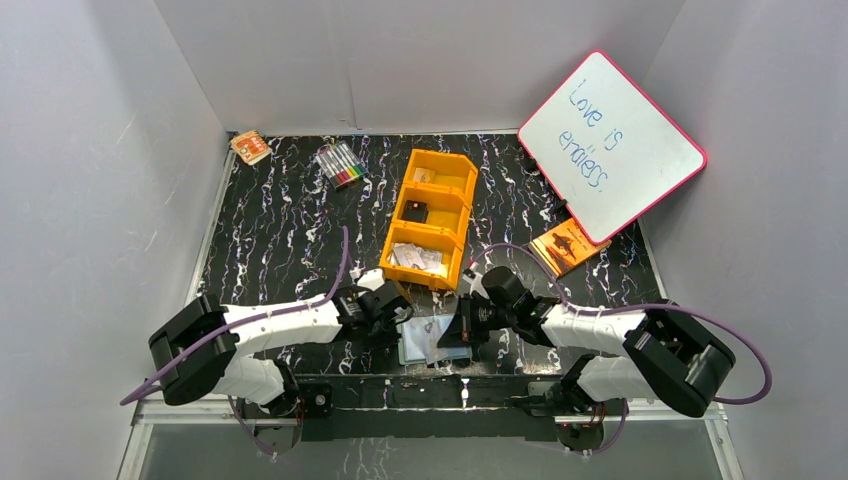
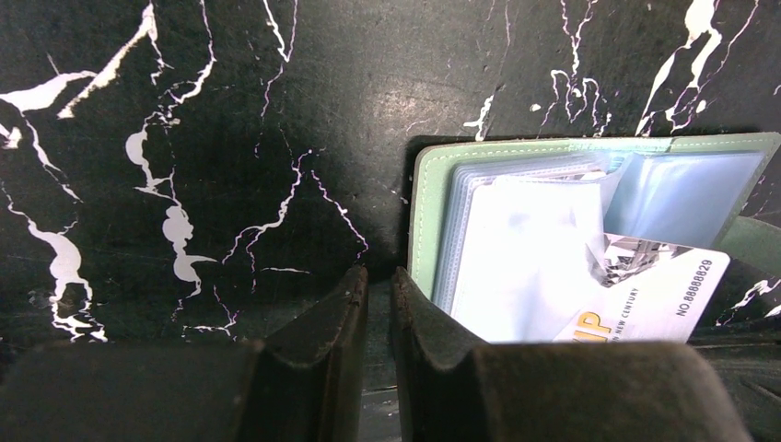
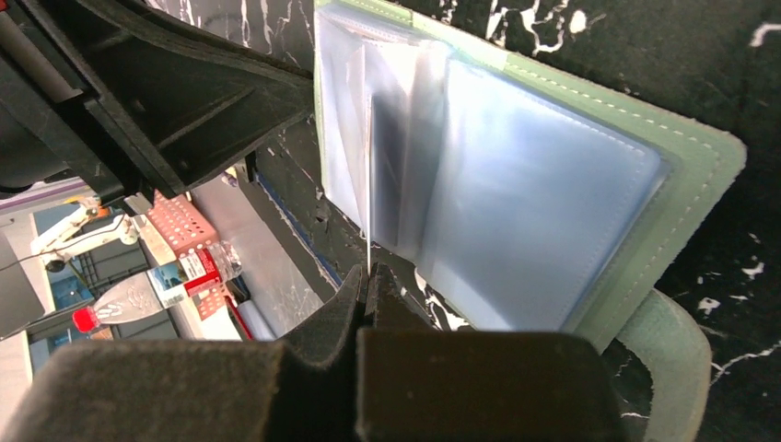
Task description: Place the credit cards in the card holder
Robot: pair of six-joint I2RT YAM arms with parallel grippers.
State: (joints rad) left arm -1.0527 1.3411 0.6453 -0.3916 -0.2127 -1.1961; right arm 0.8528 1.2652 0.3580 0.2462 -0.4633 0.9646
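The sage-green card holder (image 1: 414, 352) lies open on the black marbled table between my two grippers, its clear pockets up. In the left wrist view (image 2: 425, 198) a white credit card (image 2: 658, 293) with printed numbers sticks out of its pockets at an angle. My right gripper (image 3: 368, 274) is shut on that card, seen edge-on (image 3: 368, 198) as it enters the card holder (image 3: 562, 212). My left gripper (image 2: 379, 278) is slightly open with nothing between the fingers, and its right finger (image 2: 419, 308) rests at the holder's left edge. More pale cards (image 1: 418, 258) lie in the orange tray's near compartment.
The orange three-compartment tray (image 1: 463, 203) stands just behind the grippers, with a small black item (image 1: 416, 212) in its middle compartment. A whiteboard (image 1: 610, 145) leans at the back right above an orange booklet (image 1: 568, 245). A marker pack (image 1: 341, 163) and a small orange box (image 1: 250, 147) lie at the back left.
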